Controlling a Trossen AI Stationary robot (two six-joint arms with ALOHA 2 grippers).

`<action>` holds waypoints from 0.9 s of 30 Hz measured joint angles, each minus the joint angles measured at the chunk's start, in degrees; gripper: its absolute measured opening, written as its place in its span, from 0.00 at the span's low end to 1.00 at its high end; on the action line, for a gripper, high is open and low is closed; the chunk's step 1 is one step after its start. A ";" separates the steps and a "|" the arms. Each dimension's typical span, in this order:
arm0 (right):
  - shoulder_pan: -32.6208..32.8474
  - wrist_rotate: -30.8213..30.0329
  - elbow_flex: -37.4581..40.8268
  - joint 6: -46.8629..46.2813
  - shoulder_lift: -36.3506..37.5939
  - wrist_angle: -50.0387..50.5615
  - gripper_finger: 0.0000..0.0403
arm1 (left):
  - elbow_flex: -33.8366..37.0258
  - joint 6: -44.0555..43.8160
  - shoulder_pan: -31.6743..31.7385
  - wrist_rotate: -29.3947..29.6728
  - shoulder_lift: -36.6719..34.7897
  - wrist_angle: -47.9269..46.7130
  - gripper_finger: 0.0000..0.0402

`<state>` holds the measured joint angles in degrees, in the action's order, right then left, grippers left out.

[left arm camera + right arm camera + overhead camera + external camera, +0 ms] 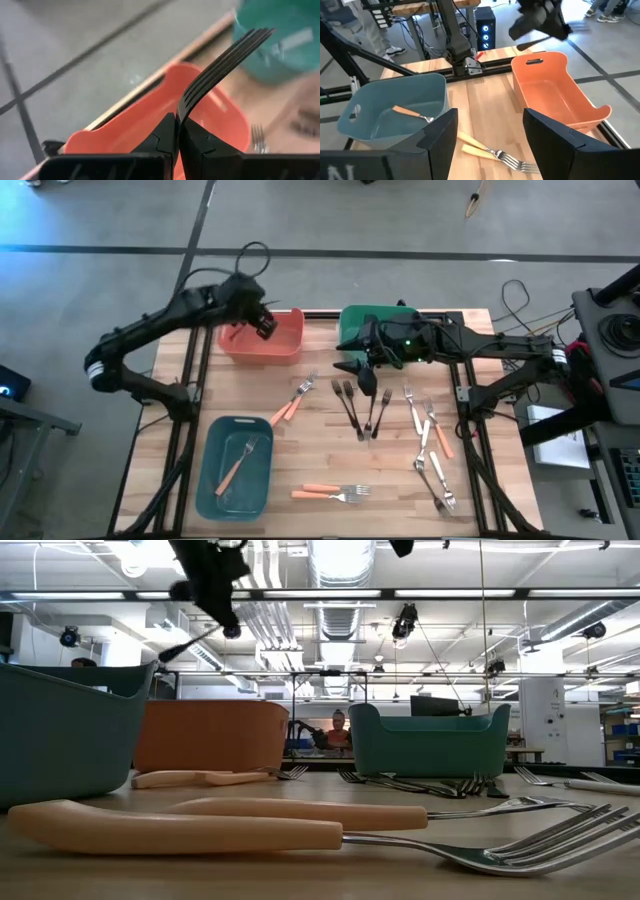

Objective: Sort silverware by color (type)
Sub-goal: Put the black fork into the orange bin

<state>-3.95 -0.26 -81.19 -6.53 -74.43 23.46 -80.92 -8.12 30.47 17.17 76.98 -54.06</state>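
Note:
My left gripper hangs over the orange bin at the far left, shut on a black fork. My right gripper stands open and empty in front of the green bin. Three black forks lie flat on the table's middle. White-handled utensils lie to the right. Orange-handled forks lie left of centre and near the front edge. One orange-handled fork lies in the blue bin. My left gripper pinches the black fork between its two shut fingers at the neck, just below the tines. The tines stick out ahead of the fingertips. The fork is lifted clear, above the orange bin; its handle is hidden behind the fingers.
The three bins stand on the wooden table: orange far left, green far centre, blue near left. Bare wood lies between the blue bin and the black forks. Cables and equipment sit off the table's right side. A person sits far behind the table.

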 joint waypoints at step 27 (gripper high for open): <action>-13.47 -1.42 0.00 -2.86 -2.65 -0.20 0.53 | -1.86 39.19 11.70 -18.06 19.29 -3.02 0.00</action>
<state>-17.42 -1.67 -81.19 -9.39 -77.08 23.27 -82.78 31.07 42.16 -0.89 96.27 -57.08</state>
